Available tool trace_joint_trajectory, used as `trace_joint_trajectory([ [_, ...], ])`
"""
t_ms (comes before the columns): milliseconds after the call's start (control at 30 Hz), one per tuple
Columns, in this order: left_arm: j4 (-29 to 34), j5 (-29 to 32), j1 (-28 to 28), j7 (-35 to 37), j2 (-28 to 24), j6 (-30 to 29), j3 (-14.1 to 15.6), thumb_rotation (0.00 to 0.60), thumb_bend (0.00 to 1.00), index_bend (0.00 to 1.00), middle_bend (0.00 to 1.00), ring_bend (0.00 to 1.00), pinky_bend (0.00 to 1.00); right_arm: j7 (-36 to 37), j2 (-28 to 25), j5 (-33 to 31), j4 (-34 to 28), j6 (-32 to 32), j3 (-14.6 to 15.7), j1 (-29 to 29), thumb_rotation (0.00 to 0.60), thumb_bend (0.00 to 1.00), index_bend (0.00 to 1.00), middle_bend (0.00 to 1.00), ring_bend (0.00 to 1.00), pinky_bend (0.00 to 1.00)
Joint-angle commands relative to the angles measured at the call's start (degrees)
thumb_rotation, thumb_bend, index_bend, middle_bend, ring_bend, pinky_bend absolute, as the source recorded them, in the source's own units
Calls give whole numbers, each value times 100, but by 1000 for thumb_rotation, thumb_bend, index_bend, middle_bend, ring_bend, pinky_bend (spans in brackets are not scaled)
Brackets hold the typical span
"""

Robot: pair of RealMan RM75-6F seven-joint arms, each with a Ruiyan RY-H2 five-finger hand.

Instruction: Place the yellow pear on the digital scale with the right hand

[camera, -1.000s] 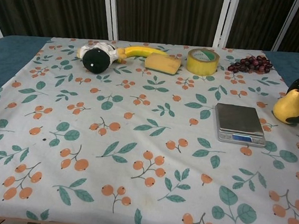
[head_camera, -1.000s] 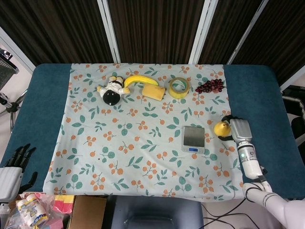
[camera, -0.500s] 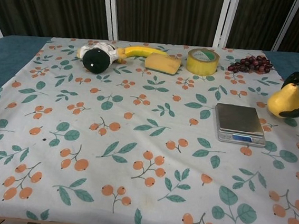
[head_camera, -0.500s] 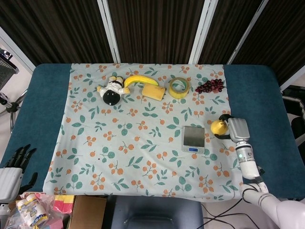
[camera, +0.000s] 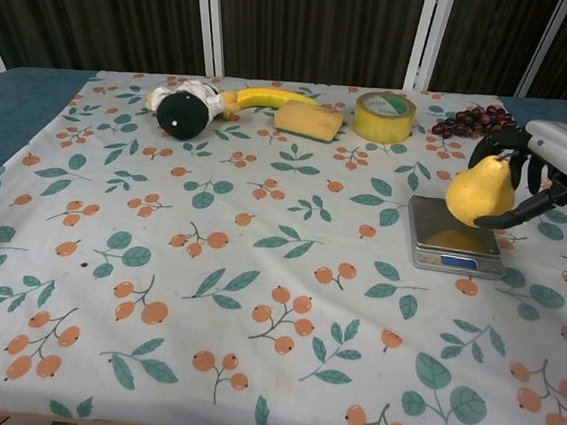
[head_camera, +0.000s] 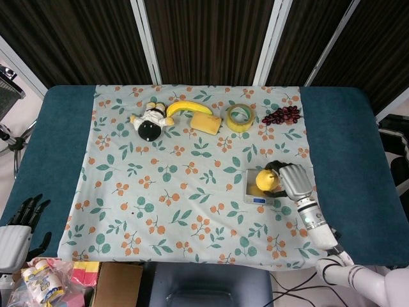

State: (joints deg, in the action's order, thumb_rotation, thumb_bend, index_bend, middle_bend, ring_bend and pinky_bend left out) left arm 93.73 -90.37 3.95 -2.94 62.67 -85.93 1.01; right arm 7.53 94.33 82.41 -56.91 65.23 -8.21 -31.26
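While held above the small silver digital scale, gripped by right hand, dark fingers wrapped round smooth yellow pear, clear of platform.

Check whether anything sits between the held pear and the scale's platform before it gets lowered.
Nothing visible does. The right hand holds the yellow pear just above the digital scale, whose steel platform is bare. The tape roll and grapes lie further back on the cloth, out of the way.
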Motion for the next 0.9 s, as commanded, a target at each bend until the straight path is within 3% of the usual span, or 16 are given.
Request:
trace_joint_trajectory([
  [33, -5, -2, -4, 18, -3, -9, -4, 600, 409, 125, 34, 23, 300, -59, 18, -39, -13, -69, 15, -17, 600, 215, 675, 568, 581, 676],
  [200, -8, -11, -2, 27, -6, -3, -1, 600, 409, 126, 34, 23, 300, -53, 6, -72, -42, -229, 59, -44, 600, 215, 566, 546, 491, 625],
  [433, -5, -30, -29, 38, -12, -38, 12, 600, 408, 125, 34, 23, 300, 169, -26, 40, -14, -212, 144, -41, 600, 215, 336, 345, 274, 399],
  [667, -2, -48, -23, 16, -11, -16, 24, 600, 408, 125, 34, 23, 300, 156, -158, 56, -168, -168, 182, 12, 600, 215, 160, 199, 123, 349],
  [900, -7, -52, -37, -8, 0, -44, 18, 600, 407, 125, 34, 23, 301, 214, -792, 220, -1027, 348, 279, 330, 600, 215, 46, 86, 26, 277],
])
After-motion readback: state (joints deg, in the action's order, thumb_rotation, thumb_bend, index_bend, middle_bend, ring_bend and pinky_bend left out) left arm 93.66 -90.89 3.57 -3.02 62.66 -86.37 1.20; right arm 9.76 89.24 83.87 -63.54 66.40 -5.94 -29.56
